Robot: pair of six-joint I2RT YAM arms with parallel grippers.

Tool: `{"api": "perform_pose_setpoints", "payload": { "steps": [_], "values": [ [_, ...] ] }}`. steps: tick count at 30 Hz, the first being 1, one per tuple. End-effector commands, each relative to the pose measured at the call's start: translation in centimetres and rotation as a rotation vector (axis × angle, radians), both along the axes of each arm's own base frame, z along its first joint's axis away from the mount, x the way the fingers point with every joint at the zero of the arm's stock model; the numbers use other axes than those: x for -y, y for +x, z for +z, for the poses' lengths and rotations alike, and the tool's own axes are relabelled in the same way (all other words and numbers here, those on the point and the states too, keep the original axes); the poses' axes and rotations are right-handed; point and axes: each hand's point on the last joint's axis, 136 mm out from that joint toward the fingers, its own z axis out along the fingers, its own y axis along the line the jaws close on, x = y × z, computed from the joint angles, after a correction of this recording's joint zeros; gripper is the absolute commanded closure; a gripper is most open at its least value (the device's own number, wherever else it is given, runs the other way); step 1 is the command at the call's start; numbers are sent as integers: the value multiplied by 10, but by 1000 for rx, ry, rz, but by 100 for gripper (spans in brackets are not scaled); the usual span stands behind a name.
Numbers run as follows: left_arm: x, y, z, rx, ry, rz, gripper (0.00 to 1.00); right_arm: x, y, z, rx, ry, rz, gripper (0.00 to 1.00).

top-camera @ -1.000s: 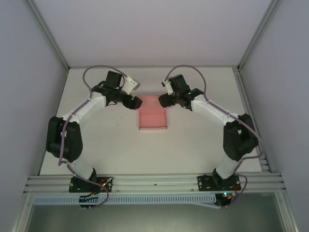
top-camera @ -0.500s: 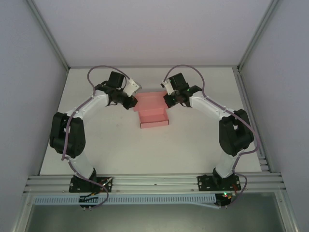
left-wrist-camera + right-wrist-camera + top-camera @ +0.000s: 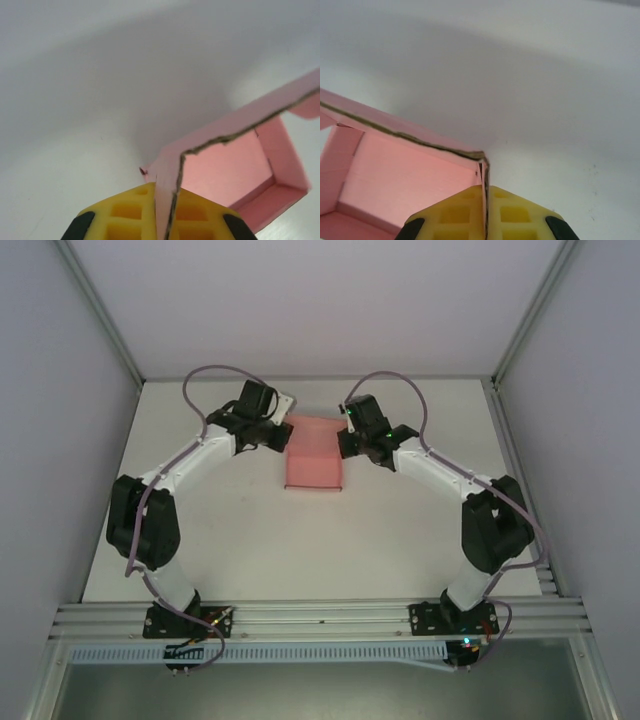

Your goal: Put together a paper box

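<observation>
The pink paper box (image 3: 313,462) sits partly folded at the middle back of the white table, between the two arms. My left gripper (image 3: 283,438) is shut on its left edge; in the left wrist view the yellow fingers (image 3: 125,215) pinch a pink card wall (image 3: 167,180), with the box's inside (image 3: 230,167) open to the right. My right gripper (image 3: 344,444) is shut on the right edge; its yellow fingers (image 3: 520,215) clamp the corner wall (image 3: 483,175), and the box's inside (image 3: 405,185) lies to the left.
The white table (image 3: 250,535) is walled by pale panels on the left, right and back. An aluminium rail (image 3: 320,618) carrying both arm bases runs along the near edge. Purple cables loop above each wrist.
Both grippers have closed on the box's side edges. The box has shifted slightly toward the back, and its rear part now stands raised between the grippers.
</observation>
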Motion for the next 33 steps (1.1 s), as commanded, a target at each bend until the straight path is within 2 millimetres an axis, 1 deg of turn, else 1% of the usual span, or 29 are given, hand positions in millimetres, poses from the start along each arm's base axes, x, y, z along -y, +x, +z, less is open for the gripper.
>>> {"api": "perform_pose_setpoints", "payload": {
  "steps": [1, 4, 6, 8, 10, 14, 17, 19, 23, 26, 28, 31, 33],
  "values": [
    [19, 19, 32, 80, -161, 156, 100, 0, 20, 27, 107, 209, -218, 100],
    [31, 26, 33, 102, -208, 187, 100, -9, 30, 27, 121, 330, -274, 100],
    [33, 33, 31, 103, -241, 221, 100, -15, 34, 28, 122, 388, -295, 100],
    [34, 41, 26, 105, -268, 258, 100, -24, 38, 25, 118, 410, -281, 100],
    [41, 46, 21, 103, -290, 254, 100, -31, 38, 18, 110, 390, -256, 100],
    [50, 48, 7, 88, -326, 231, 100, -34, 36, 1, 113, 328, -233, 100],
    [52, 46, -2, 77, -351, 219, 100, -33, 31, -14, 99, 296, -217, 100],
    [53, 41, -9, 69, -357, 201, 100, -32, 26, -24, 81, 276, -212, 100],
    [47, 27, -29, 48, -350, 192, 100, -29, 11, -39, 73, 254, -204, 100],
    [43, 9, -41, 30, -369, 166, 96, -29, -4, -49, 87, 211, -193, 100],
    [40, -3, -49, 25, -382, 156, 96, -24, -14, -57, 97, 163, -206, 100],
    [35, -18, -51, 33, -398, 135, 91, -17, -26, -63, 114, 117, -226, 100],
    [33, -27, -50, 38, -394, 114, 85, -12, -34, -65, 124, 101, -236, 100]
  ]
}}
